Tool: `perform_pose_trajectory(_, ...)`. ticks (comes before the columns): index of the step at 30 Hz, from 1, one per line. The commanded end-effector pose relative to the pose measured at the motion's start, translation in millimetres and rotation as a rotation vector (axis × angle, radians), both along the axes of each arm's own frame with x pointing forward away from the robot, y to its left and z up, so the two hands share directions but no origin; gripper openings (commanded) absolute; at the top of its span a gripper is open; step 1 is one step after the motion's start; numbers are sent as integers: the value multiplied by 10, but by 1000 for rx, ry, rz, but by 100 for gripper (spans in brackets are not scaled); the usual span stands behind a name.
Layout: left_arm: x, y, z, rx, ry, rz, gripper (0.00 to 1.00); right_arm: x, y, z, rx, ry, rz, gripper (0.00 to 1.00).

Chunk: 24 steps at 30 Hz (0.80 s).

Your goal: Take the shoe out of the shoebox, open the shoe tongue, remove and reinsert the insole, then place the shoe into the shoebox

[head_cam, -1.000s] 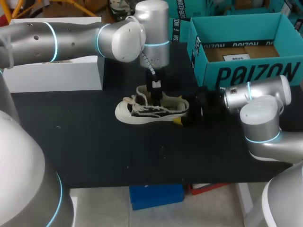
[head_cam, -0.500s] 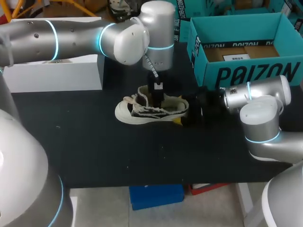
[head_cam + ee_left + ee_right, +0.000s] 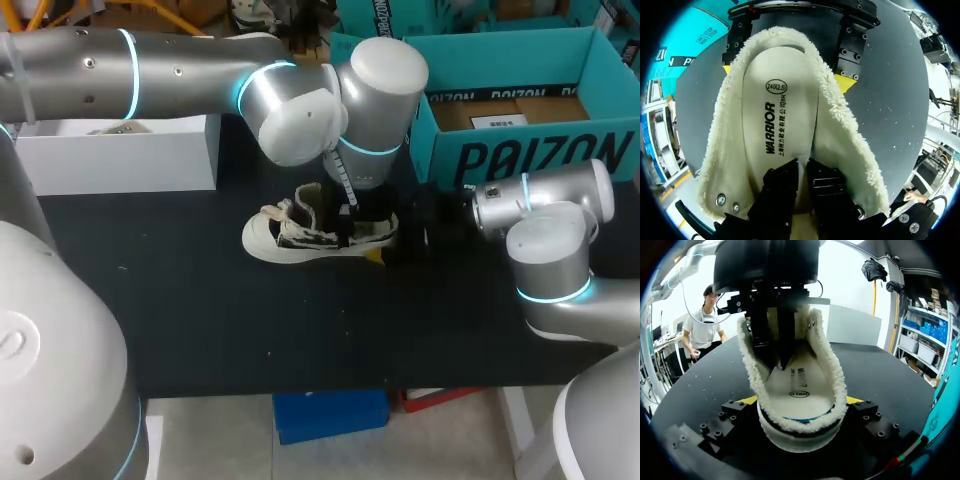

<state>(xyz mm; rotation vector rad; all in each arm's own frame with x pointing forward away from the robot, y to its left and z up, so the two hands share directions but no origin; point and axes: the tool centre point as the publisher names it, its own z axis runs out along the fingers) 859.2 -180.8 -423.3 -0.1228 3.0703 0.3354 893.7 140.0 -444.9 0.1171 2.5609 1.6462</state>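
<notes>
A cream shoe (image 3: 300, 235) with a fleece lining stands upright on the black table, heel to the right. My left gripper (image 3: 350, 215) reaches down into its opening. In the left wrist view its fingers (image 3: 782, 185) stand almost together, shut on the toe-end part of the printed insole (image 3: 775, 100). My right gripper (image 3: 800, 402) holds the heel from both sides, its fingers spread wide and a yellow tip showing on each side. The right wrist view shows the left gripper (image 3: 782, 365) pointing down into the shoe (image 3: 832, 375). The teal shoebox (image 3: 520, 160) stands open at the back right.
A white box (image 3: 120, 155) stands at the back left of the table. The right arm's elbow (image 3: 545, 245) is just in front of the shoebox. Bare black tabletop (image 3: 250, 320) stretches in front of the shoe.
My left arm has shifted to the right, and its gripper has turned inside the shoe. The shoe and the right gripper have stayed in place.
</notes>
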Motion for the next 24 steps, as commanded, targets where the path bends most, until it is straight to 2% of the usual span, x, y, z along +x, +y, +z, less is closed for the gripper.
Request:
perform_pose_trajectory(1,-77,164,-566,49,-83,-31,11,18,-17,-6,-1,2,-1,0)
perform_pose_trajectory(4,-73,229,-642,76,-106,-40,9,18,-17,-6,-1,2,-1,0)
perform_pose_trajectory(10,-32,363,-796,125,-146,-63,14,18,-17,-6,-1,2,-1,0)
perform_pose_trajectory(13,15,423,-879,139,-166,-63,22,18,-17,-6,-1,2,-1,0)
perform_pose_trajectory(15,42,460,-910,145,-171,-60,22,18,-17,-6,-1,2,-1,0)
perform_pose_trajectory(19,135,538,-984,149,-199,-52,11,18,-17,-6,-1,2,-1,0)
perform_pose_trajectory(24,279,623,-976,146,-253,-55,6,18,-17,-6,-1,2,-1,0)
